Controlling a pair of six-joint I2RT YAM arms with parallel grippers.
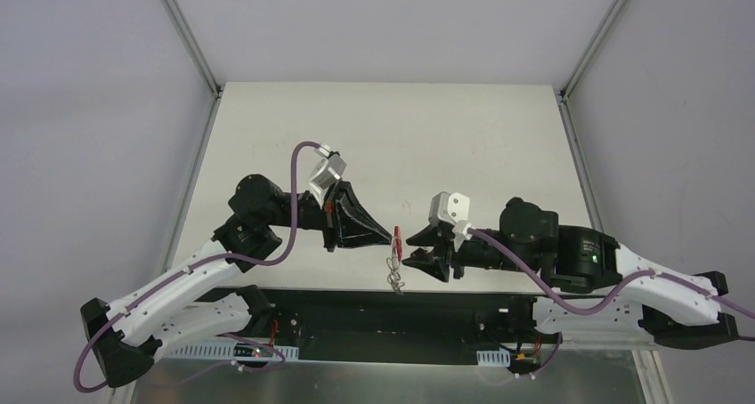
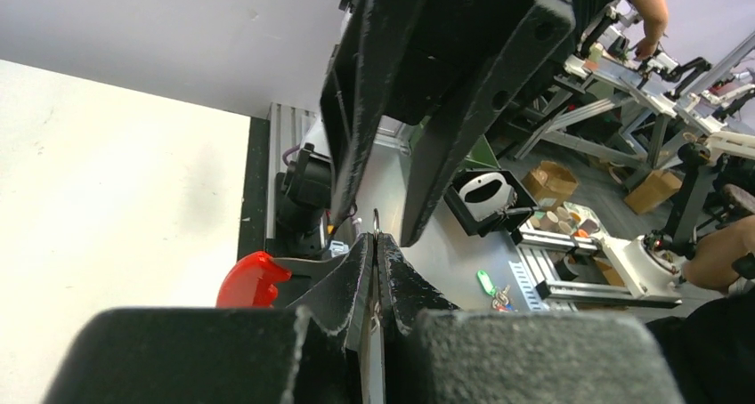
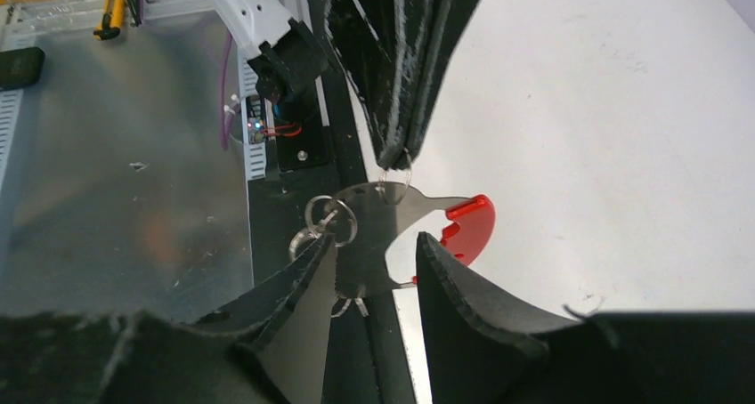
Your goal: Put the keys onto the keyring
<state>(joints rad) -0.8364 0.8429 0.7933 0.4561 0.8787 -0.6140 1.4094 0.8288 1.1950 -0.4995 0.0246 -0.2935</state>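
Keyring [image 3: 374,210]: thin silver wire rings, flat silver plate, red crescent [image 3: 470,226] at one end. Hangs in air over near edge of table [image 1: 383,128], between both arms.

Left gripper [image 3: 396,150]: jaws pressed together, pinching small top ring; rest hangs below.

Right gripper [image 3: 374,244]: jaws standing apart, plate just beyond their tips; contact with either finger unclear.

Keys: cannot pick out in hanging bunch [image 1: 394,278], too small. Left wrist view shows only crescent and sliver of ring past fingers.

White table [image 1: 383,128] between pale grey walls [image 1: 89,110], aluminium frame posts [image 1: 187,35] at corners
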